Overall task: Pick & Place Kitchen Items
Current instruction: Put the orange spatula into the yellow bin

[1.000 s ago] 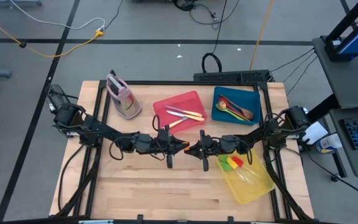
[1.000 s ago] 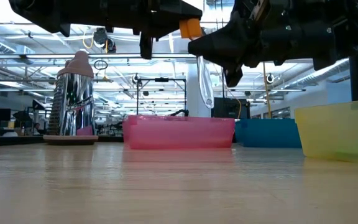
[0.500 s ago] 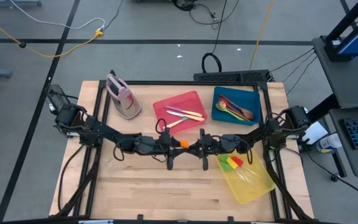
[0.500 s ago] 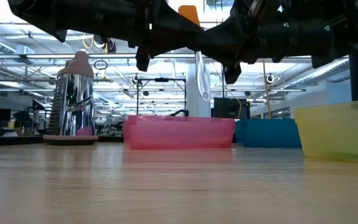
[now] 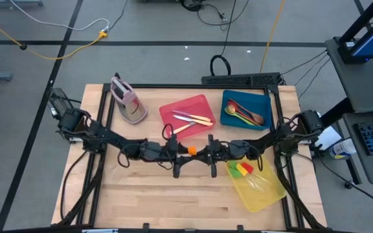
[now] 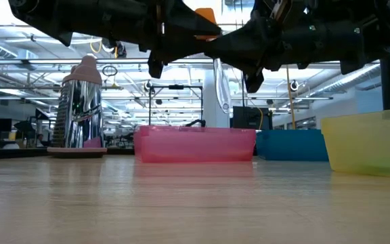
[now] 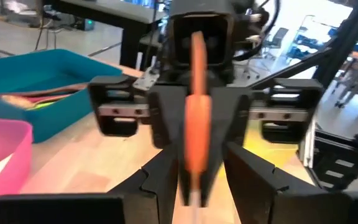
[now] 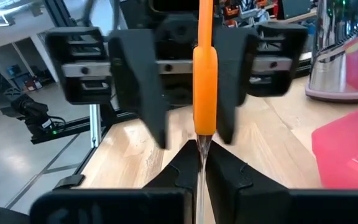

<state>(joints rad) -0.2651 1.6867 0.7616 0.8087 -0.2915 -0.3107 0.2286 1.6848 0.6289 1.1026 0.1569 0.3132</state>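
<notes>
In the high view our two arms meet at the middle of the frame, above the wooden surface (image 5: 147,194), with the left gripper (image 5: 181,151) and the right gripper (image 5: 204,155) facing each other tip to tip. Between them we carry the orange-handled utensil (image 5: 191,150), a slim piece with a metal end. The right wrist view shows our right jaws closed to a narrow slit on the metal part, the orange handle (image 8: 204,81) standing just past the fingertips. The left jaws are partly open on either side of that orange handle (image 7: 194,130); they flank it, and we cannot tell whether they touch it. In the low view the utensil (image 6: 221,85) hangs high over the surface, clear of everything below. Above centre in the high view lies the red tray (image 5: 173,111) with cream-handled knives (image 5: 192,119), and to its right the blue tray (image 5: 264,100) with green and brown spoons (image 5: 243,114). Right below our right gripper sits the yellow tray (image 5: 264,197), holding utensils with coloured heads (image 5: 241,169). The pink-grey grater (image 5: 127,101) stands in the upper left, well apart from both arms.
</notes>
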